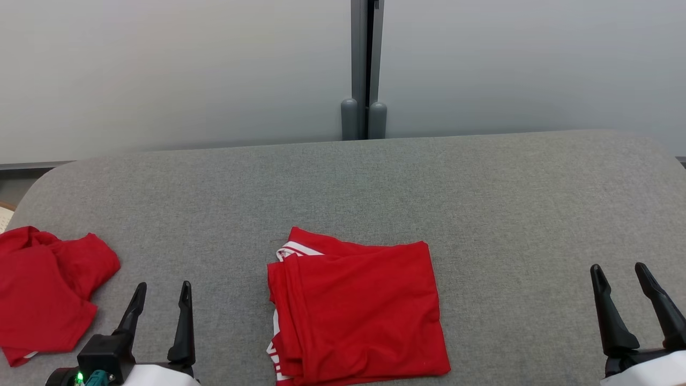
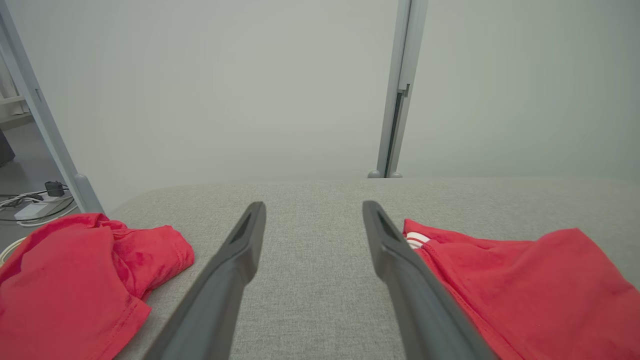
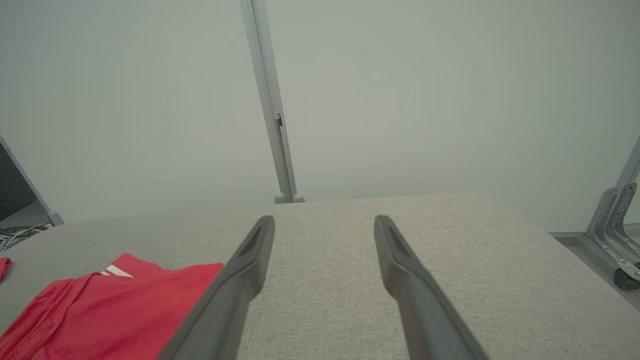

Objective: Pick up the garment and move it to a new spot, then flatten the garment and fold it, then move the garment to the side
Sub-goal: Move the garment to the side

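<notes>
A red garment (image 1: 356, 311) with white trim lies folded into a rough square on the grey table (image 1: 482, 187), near the front edge at the centre. It also shows in the left wrist view as the red garment (image 2: 540, 285) at the right, and in the right wrist view as the red garment (image 3: 110, 310) at the lower left. My left gripper (image 1: 163, 292) stands open to the left of it, nothing between its fingers (image 2: 240, 250). Far to the right my right gripper (image 1: 619, 273) is open and empty too, over bare table, fingers (image 3: 395, 250) apart.
A second red garment (image 1: 43, 292) lies crumpled at the table's left edge, left of my left gripper; it is the red heap (image 2: 75, 280) in the left wrist view. A grey post (image 1: 365, 69) and pale wall panels stand behind the table. Cables (image 2: 30, 205) lie on the floor at left.
</notes>
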